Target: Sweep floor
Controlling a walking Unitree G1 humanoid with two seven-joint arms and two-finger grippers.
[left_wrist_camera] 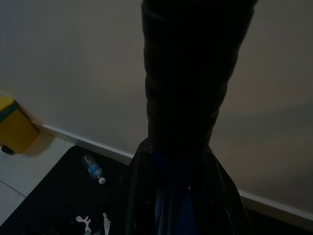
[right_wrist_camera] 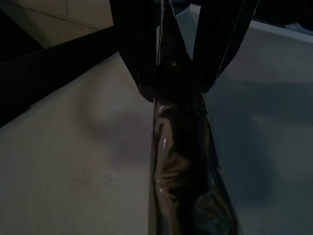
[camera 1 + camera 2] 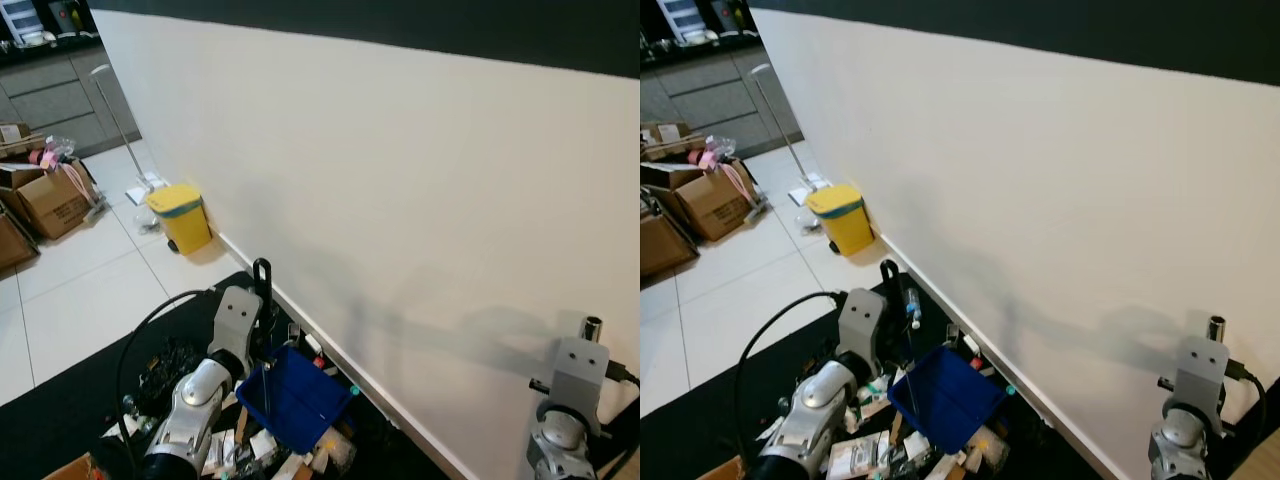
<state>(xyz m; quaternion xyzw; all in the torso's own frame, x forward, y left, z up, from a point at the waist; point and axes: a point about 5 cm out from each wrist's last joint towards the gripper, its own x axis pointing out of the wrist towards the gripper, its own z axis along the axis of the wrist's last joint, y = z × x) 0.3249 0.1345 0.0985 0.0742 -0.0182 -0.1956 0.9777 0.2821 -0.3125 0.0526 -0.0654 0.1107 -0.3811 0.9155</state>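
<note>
Cardboard boxes (image 3: 50, 200) are sitting at the far left on pale floor tiles (image 3: 80, 290), with a yellow bin (image 3: 180, 217) standing against a long white wall (image 3: 420, 200). A long-handled tool (image 3: 120, 130) is leaning on the wall beside it. Lower down, the left gripper (image 3: 262, 275) is clasping a thin dark handle running down to a blue dustpan (image 3: 295, 395), which is tilting over scattered litter (image 3: 865, 455) on a black mat (image 3: 60, 410). The left wrist view is showing a plastic bottle (image 1: 93, 169) lying on the mat near the wall. At the far right, the right gripper (image 2: 168, 73) is pinching a dark, glossy wrapped pole (image 2: 183, 171).
</note>
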